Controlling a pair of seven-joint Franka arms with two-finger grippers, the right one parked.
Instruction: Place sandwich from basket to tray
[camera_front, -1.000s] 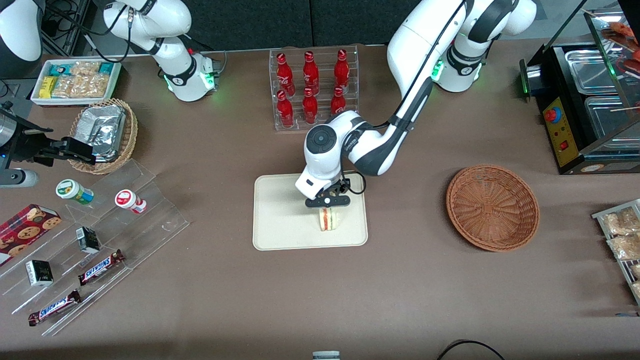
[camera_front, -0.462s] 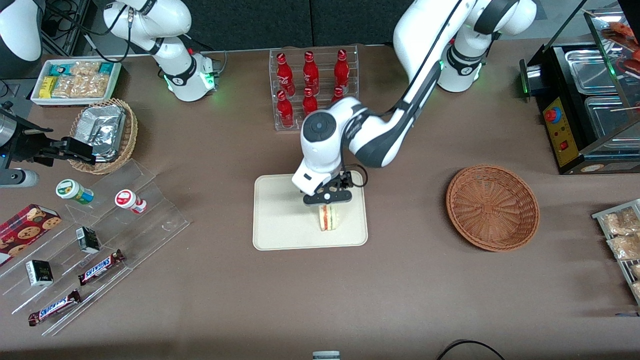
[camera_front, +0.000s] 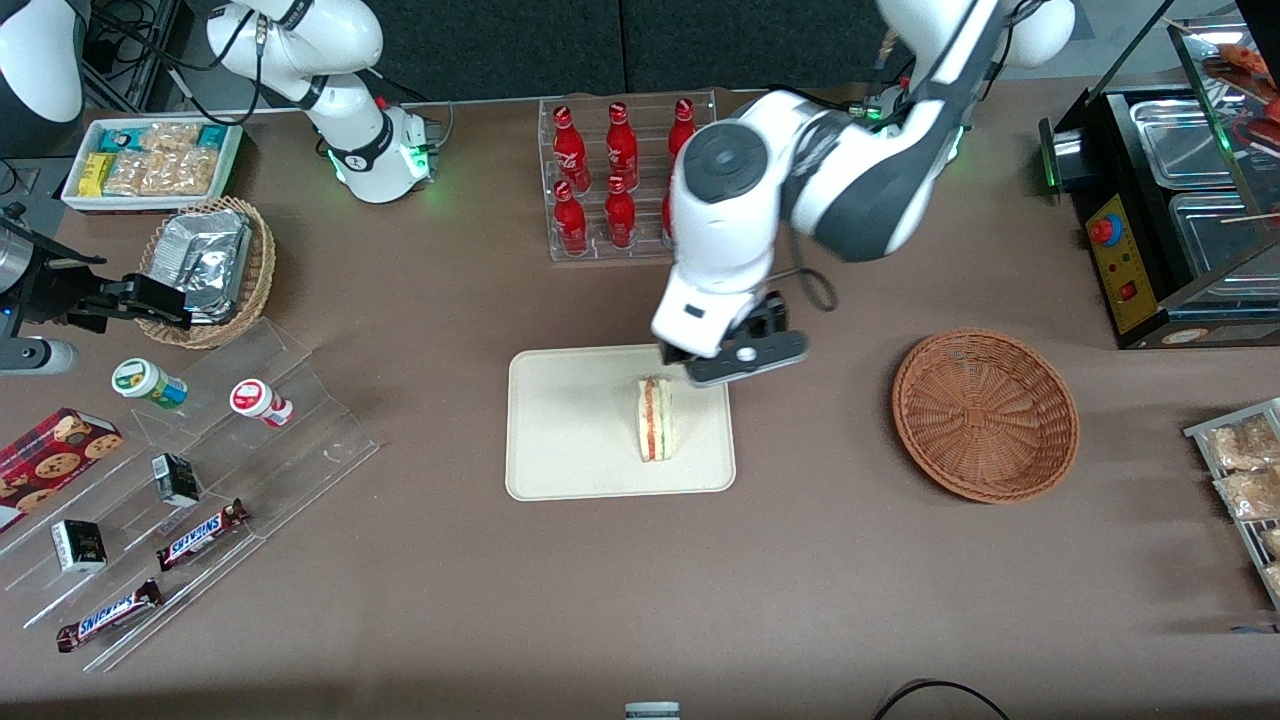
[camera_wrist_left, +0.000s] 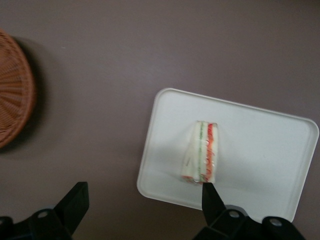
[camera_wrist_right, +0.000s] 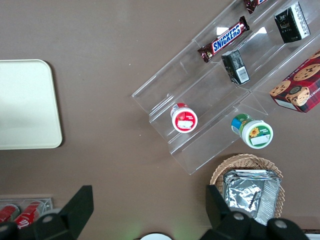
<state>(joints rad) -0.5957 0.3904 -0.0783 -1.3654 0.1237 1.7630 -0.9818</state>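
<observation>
Sandwich (camera_front: 655, 418) on tray (camera_front: 570, 440), hand (camera_wrist_left: 142, 207) clear.

Front view: high overhead, facing us across the brown table (camera_front: 800, 600), taking in its whole spread. Left wrist view: we look straight down from well above past the open black two-finger gripper (camera_wrist_left: 145, 210); it shares with the front view the flat cream rectangular tray (camera_front: 560, 460) (camera_wrist_left: 265, 160), the pale triangular sandwich (camera_front: 655, 418) (camera_wrist_left: 201, 157) and the round reddish-brown wicker basket (camera_front: 985, 415) (camera_wrist_left: 12, 95). Right wrist view: straight down near the parked arm's end; we share the tray's corner (camera_wrist_right: 25, 105) and clear acrylic stepped stand (camera_wrist_right: 210, 115) (camera_front: 250, 440).
</observation>
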